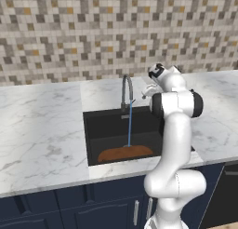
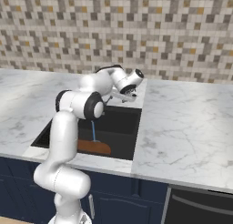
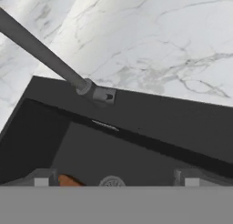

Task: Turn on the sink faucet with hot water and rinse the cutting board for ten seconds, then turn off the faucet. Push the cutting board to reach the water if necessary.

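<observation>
Water (image 1: 129, 125) running from sink faucet (image 1: 126, 89), stream landing just behind cutting board (image 1: 124, 154) in sink (image 1: 93, 139) near front wall. Rinse not begun. Claw (image 1: 148, 91) wide, empty, beside faucet base above surface (image 1: 42, 130). Left: rinse board, shut faucet off.

Glossy white arm (image 1: 174, 144) of rounded tubular links, bulbous swollen elbows, dark grey joint caps, black ring at wrist, small dark fingertips (image 3: 42, 178) with pale pads

Matt black sink (image 1: 107, 125), wooden cutting board (image 1: 124, 153), polished marble counter (image 1: 42, 130).
</observation>
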Robot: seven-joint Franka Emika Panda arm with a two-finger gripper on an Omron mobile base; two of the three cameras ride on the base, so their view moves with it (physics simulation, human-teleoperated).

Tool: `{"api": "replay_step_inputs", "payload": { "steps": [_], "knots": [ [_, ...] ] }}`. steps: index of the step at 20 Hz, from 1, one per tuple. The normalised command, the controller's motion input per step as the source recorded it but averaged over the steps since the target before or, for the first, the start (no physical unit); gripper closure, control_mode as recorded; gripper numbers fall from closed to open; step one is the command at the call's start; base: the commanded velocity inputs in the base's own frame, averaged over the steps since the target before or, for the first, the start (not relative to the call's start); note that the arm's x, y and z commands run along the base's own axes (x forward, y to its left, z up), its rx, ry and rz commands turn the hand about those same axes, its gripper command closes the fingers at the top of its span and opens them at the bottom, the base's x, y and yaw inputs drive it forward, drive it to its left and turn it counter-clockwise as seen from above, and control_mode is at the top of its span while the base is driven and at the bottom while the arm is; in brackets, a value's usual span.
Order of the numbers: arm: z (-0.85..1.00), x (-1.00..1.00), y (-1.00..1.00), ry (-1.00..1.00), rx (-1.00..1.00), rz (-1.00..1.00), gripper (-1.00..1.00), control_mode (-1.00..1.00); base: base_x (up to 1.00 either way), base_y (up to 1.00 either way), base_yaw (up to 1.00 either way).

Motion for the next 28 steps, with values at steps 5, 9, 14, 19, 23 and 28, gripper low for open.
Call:
{"api": "replay_step_inputs", "payload": {
  "steps": [5, 9, 14, 19, 23, 28],
  "knots": [
    [0.0, 0.33, -0.03, 0.0, 0.0, 0.05, -1.0, -1.0, 0.0, 0.0, 0.0],
    [0.0, 0.38, 0.0, 0.0, 0.0, 0.0, -1.0, -1.0, 0.0, 0.0, 0.0],
    [-0.01, 0.18, 0.01, 0.0, 0.0, 0.0, -1.0, -1.0, 0.0, 0.0, 0.0],
    [-0.05, 0.12, 0.0, 0.0, 0.0, 0.0, -1.0, -1.0, 0.0, 0.0, 0.0],
    [-0.03, 0.0, 0.0, 0.0, 0.0, 0.0, -1.0, -1.0, 0.0, 0.0, 0.0],
    [0.0, 0.0, 0.0, 0.0, 0.0, 0.0, -1.0, -1.0, 0.0, 0.0, 0.0]
  ]
}}
